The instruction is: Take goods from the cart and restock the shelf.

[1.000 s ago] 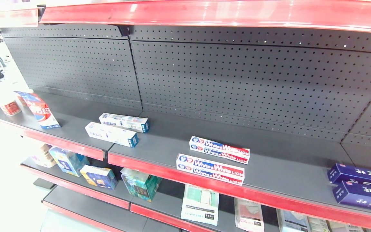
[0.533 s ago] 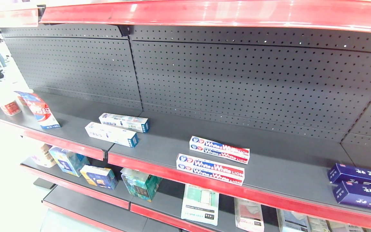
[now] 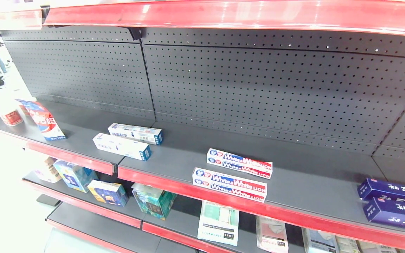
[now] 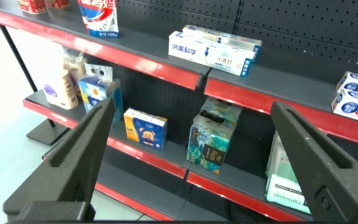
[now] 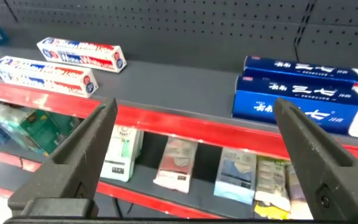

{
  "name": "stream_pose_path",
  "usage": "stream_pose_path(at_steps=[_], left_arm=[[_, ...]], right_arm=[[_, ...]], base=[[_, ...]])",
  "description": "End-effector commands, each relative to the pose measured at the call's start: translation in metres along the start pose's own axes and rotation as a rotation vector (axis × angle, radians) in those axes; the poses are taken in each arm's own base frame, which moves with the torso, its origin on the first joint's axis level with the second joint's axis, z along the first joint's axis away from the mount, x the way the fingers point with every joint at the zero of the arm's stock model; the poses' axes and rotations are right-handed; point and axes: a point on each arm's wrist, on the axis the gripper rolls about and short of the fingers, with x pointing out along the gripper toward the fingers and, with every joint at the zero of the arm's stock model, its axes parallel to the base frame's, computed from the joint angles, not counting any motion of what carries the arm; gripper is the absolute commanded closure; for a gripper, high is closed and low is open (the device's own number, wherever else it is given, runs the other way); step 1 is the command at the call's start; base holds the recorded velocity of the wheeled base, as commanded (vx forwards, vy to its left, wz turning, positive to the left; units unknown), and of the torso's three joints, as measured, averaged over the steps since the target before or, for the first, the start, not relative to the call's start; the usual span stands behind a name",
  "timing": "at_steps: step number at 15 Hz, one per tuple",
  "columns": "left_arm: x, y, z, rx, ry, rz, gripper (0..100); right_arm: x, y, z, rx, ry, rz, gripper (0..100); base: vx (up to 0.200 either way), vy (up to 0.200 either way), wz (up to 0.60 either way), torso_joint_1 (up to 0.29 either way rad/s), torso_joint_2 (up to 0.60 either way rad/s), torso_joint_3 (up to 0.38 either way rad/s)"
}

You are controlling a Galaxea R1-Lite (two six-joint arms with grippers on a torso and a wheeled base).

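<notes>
The dark shelf (image 3: pixel 304 179) with its red front strip carries two white-and-blue toothpaste boxes (image 3: pixel 122 146), two white-and-red toothpaste boxes (image 3: pixel 229 184) and two dark blue boxes (image 3: pixel 392 203). My left gripper (image 4: pixel 191 124) hangs open with nothing in it, in front of the shelves, below the white-and-blue boxes (image 4: pixel 213 50). My right gripper (image 5: pixel 194 140) is open too and holds nothing, facing the shelf edge between the white-and-red boxes (image 5: pixel 45 73) and the dark blue boxes (image 5: pixel 303 102).
A red-and-blue pouch (image 3: pixel 45 121) and two red-and-white jars (image 3: pixel 8 114) stand at the shelf's left end. The lower shelf (image 3: pixel 93 207) holds several boxes and packets. A red-edged shelf (image 3: pixel 237 14) overhangs above. A wide stretch of shelf between the white-and-red and dark blue boxes is bare.
</notes>
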Motion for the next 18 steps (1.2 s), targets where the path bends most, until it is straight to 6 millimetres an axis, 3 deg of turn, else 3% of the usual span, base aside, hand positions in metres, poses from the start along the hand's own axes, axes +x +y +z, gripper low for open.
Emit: stream_pose_path(at_steps=[1,8,16,18], left_arm=[[0.0000,0.0000,0.0000,0.000,-0.001,0.000,0],[0.0001,0.0000,0.0000,0.000,0.001,0.000,0],[0.0000,-0.0001,0.0005,0.000,0.000,-0.005,0],[-0.0001,-0.0001,0.0004,-0.001,-0.002,-0.005,0]], right_arm=[[-0.0005,0.0000,0.0000,-0.017,-0.006,-0.001,0],[-0.0005,0.0000,0.0000,-0.014,-0.006,0.001,0],[-0.0005,0.0000,0.0000,-0.014,-0.006,0.001,0],[-0.0005,0.0000,0.0000,-0.014,-0.006,0.001,0]], base=[[0.000,0.000,0.00,0.000,0.00,0.000],[0.000,0.000,0.00,0.000,0.00,0.000],[0.000,0.000,-0.60,0.006,0.00,0.003],[0.000,0.000,0.00,0.000,0.00,0.000]])
